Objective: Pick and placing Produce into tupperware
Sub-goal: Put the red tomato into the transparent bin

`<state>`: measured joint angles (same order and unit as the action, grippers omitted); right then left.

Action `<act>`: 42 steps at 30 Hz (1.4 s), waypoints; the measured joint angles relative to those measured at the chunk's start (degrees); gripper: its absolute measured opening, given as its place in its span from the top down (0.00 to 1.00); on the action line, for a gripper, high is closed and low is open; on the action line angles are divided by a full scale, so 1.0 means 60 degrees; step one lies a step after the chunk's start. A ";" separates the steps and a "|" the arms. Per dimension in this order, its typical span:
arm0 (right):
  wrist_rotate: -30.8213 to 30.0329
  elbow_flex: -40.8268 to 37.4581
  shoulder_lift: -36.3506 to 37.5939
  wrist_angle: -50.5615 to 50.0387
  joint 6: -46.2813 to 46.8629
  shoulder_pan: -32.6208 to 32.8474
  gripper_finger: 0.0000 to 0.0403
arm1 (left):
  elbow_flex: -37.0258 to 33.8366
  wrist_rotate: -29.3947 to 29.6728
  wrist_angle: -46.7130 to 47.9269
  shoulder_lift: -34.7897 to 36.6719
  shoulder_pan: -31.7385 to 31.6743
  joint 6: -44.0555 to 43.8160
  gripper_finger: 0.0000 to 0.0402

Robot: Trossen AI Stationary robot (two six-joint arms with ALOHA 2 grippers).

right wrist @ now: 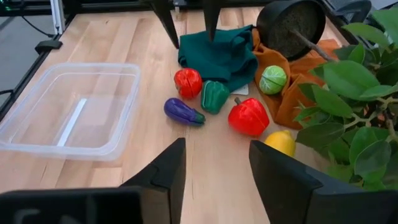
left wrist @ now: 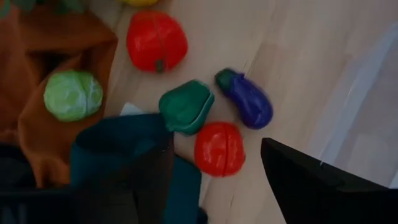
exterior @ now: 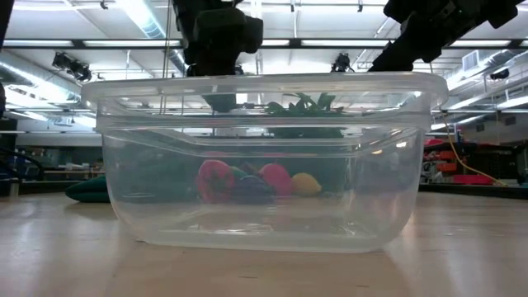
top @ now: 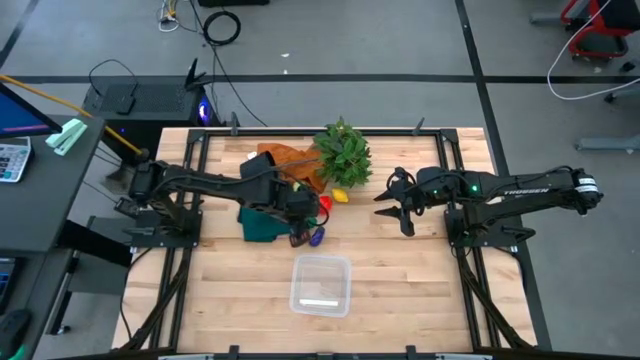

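The produce lies on the table by a teal cloth: a small round red piece [left wrist: 219,148], a purple eggplant [left wrist: 245,98], a dark green pepper [left wrist: 186,106], a red pepper [left wrist: 156,40], a yellow piece [right wrist: 280,143], and a light green cabbage [left wrist: 73,94] that rests on an orange cloth. The clear tupperware [top: 320,285] stands toward the near edge with no produce in it. My left gripper [left wrist: 214,149] is open and hovers above the small round red piece, one finger on each side of it. My right gripper [right wrist: 214,168] is open and waits right of the pile.
A bushy green plant [top: 343,152] lies at the far middle, its black pot [right wrist: 292,25] tipped on the orange cloth [right wrist: 292,93]. The teal cloth [top: 262,222] lies under my left arm. Bare wood shows around the tupperware [right wrist: 68,109].
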<state>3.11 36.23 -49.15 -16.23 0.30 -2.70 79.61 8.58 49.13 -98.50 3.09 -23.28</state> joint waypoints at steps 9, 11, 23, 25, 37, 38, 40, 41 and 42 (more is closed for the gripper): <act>0.0000 0.0000 0.0000 -0.0095 -0.0004 0.0000 0.61 | -0.0215 -0.0375 0.0072 -0.0113 0.0195 -0.0299 0.20; 0.0000 0.0000 0.0001 -0.0100 -0.0004 0.0000 0.61 | -0.0215 -0.0393 0.0087 -0.0120 0.0248 -0.0615 0.15; -0.0001 0.0000 0.0003 -0.0139 0.0007 0.0000 0.59 | -0.0219 -0.0296 0.0200 -0.0532 0.0198 -0.2871 0.02; 0.0000 0.0000 0.0000 -0.0140 0.0008 0.0000 0.59 | -0.0219 -0.0306 0.0239 -0.0702 0.0128 -0.3061 0.03; 0.0000 0.0000 0.0000 -0.0150 0.0266 -0.0002 0.59 | -0.0229 -0.0571 0.0835 -0.1439 0.0061 -0.2020 0.03; 0.0000 0.0000 0.0003 -0.0146 0.0270 -0.0003 0.59 | -0.0227 -0.0566 0.0791 -0.1447 0.0055 -0.2030 0.03; 0.0000 0.0000 0.0000 -0.0146 0.0365 0.0000 0.59 | -0.0222 -0.0668 0.0730 -0.1488 0.0055 -0.2115 0.03; -0.0001 0.0000 0.0001 -0.0137 0.0432 0.0000 0.59 | -0.0225 -0.0706 0.0738 -0.1500 0.0055 -0.2201 0.03; -0.0002 0.0000 0.0004 -0.0120 0.0464 -0.0003 0.59 | -0.0226 -0.0720 0.0710 -0.1501 0.0055 -0.2227 0.03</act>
<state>3.10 36.23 -49.12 -16.95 3.08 -2.72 78.26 4.26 53.39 -107.50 3.42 -36.64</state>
